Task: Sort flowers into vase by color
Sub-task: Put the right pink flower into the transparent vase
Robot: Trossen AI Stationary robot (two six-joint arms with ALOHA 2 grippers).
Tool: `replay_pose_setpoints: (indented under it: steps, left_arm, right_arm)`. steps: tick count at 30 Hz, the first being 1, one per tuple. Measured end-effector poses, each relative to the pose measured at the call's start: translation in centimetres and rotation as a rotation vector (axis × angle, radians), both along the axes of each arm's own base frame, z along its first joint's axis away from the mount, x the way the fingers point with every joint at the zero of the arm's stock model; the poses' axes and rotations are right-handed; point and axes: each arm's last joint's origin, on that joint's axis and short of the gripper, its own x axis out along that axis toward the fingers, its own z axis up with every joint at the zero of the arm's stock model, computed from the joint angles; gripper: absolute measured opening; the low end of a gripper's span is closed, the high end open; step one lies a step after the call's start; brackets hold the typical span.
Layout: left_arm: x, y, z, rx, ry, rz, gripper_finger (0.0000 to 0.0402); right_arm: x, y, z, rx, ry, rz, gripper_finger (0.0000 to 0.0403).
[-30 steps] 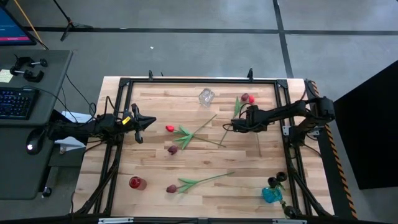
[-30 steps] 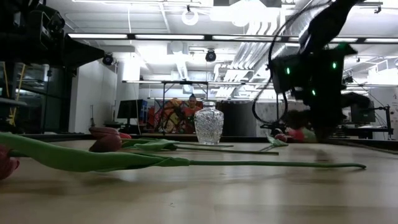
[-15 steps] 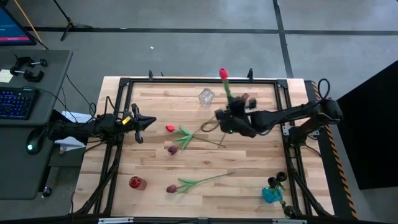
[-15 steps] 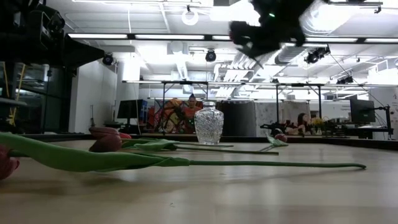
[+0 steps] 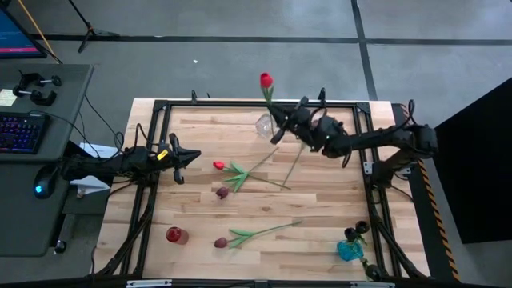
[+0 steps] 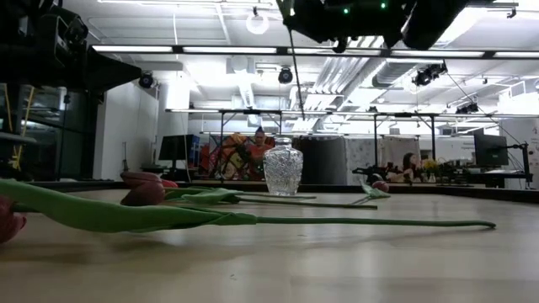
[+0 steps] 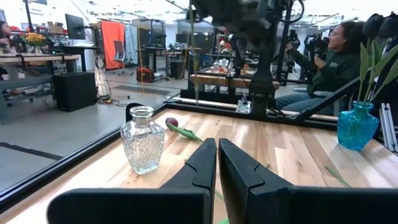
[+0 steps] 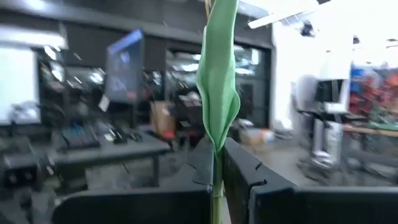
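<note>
Holding a red tulip (image 5: 266, 80) by its stem, raised above the clear glass vase (image 5: 265, 125) near the far edge of the table (image 5: 320, 240): right gripper (image 5: 294, 120), fingers pinched tight on the stem, as seen in the right wrist view with the green leaf (image 8: 217, 93) standing between the 2 dark fingers (image 8: 242, 168). Red head tipped out past the table's far rim, over the grey floor. Waiting at the left edge, level with the table's middle: left gripper (image 5: 186, 158), fingers pressed together on nothing, pointing inward. Lying in the middle of the table: 1 bright red flower (image 5: 218, 165) and 1 maroon flower (image 5: 222, 193), stems crossing toward the right. Nearer the front edge: another maroon tulip (image 5: 221, 242) with its stem running right. Beside the far right frame: 1 more dark red head (image 5: 316, 125), close under the right arm. Standing at the front left: small red vase (image 5: 174, 235); at the front right corner: blue vase (image 5: 349, 250) with green stems in it. Open wood between the middle flowers and the front row, and along the right side below the arm.
</note>
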Motion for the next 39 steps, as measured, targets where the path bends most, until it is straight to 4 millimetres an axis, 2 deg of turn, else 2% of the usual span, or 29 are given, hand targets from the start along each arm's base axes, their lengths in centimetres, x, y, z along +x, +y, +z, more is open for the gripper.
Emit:
replay_pose_setpoints:
  steps: [6, 9, 12, 15, 23, 27, 39]
  left_arm:
    - [0.0, 0.0, 0.0, 0.000, 0.000, 0.000, 0.0008]
    - [0.0, 0.0, 0.0, 0.000, 0.000, 0.000, 0.0008]
    - [0.0, 0.0, 0.0, 0.000, 0.000, 0.000, 0.0008]
    - [0.0, 0.0, 0.0, 0.000, 0.000, 0.000, 0.0008]
    - [0.0, 0.0, 0.0, 0.000, 0.000, 0.000, 0.0008]
    - [0.0, 0.0, 0.0, 0.000, 0.000, 0.000, 0.0008]
    - [0.0, 0.0, 0.0, 0.000, -0.001, 0.000, 0.0008]
  right_arm:
    - [-0.2, -3.4, -0.4, -0.055, -0.163, 0.027, 0.0000]
    - [0.2, -4.5, -1.7, -0.080, -0.254, 0.042, 0.0000]
    - [0.7, -5.4, -3.5, -0.086, -0.261, 0.019, 0.0000]
    - [0.6, -5.9, -3.7, -0.088, -0.282, 0.006, 0.0000]
    - [0.7, -6.2, -2.1, -0.123, -0.259, -0.019, 0.0000]
    - [1.4, -6.6, -3.0, -0.074, -0.134, -0.047, 0.0000]
    - [1.4, -7.8, -3.8, -0.046, -0.079, -0.076, 0.0000]
